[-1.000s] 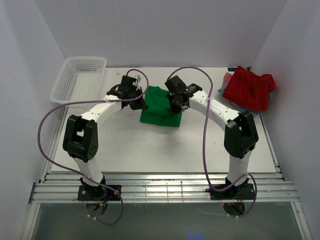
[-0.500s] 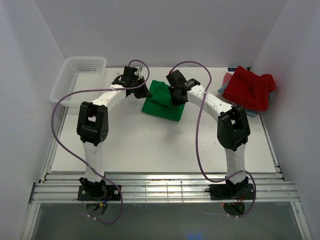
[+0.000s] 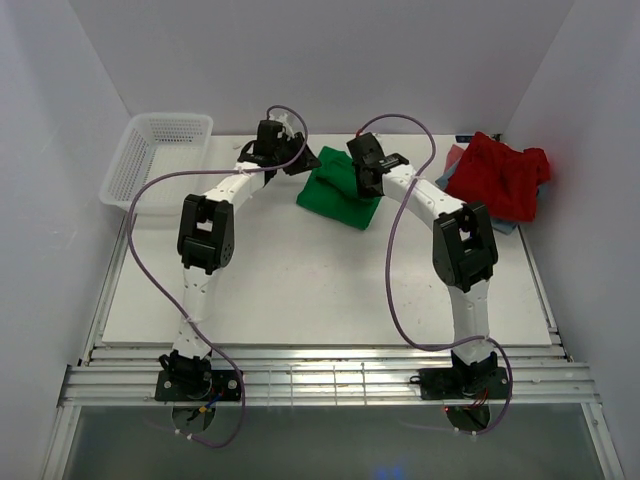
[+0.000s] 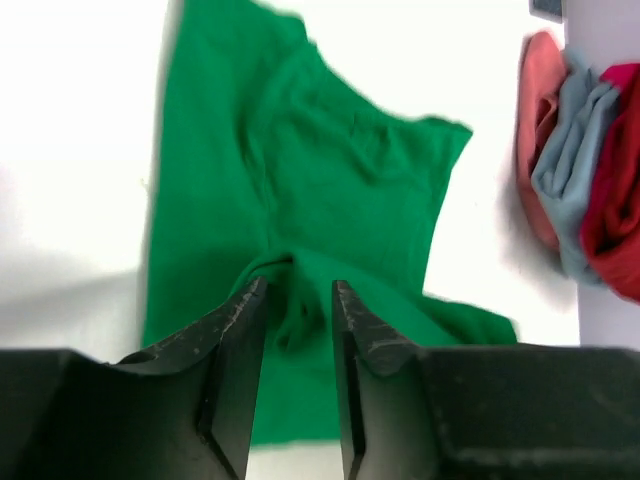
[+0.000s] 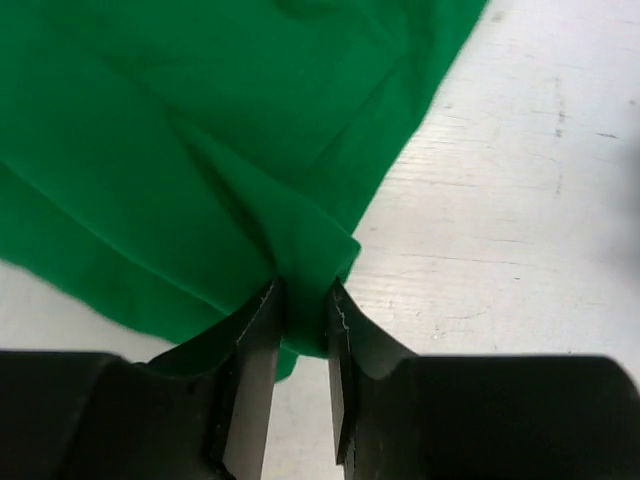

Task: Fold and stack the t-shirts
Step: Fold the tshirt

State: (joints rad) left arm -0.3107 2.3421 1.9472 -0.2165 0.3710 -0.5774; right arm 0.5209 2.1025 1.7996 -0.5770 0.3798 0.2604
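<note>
The bright green t-shirt (image 3: 340,190) lies folded and a bit rumpled at the back middle of the table. My left gripper (image 3: 305,160) is at its left edge. In the left wrist view its jaws (image 4: 298,285) stand apart over a bunched fold of the green cloth (image 4: 300,180). My right gripper (image 3: 368,185) is at the shirt's right edge; its jaws (image 5: 305,285) are slightly parted with a corner of the green cloth (image 5: 180,130) between them. The red t-shirt (image 3: 497,175) lies crumpled at the back right on a blue-grey one (image 4: 575,170).
A white mesh basket (image 3: 128,160) stands at the back left corner. White walls close in the table on three sides. Purple cables loop from both arms above the table.
Both arms have stretched toward the back, carrying the green t-shirt up and to the right. Both grippers' jaws, shut on the cloth before, have now parted.
</note>
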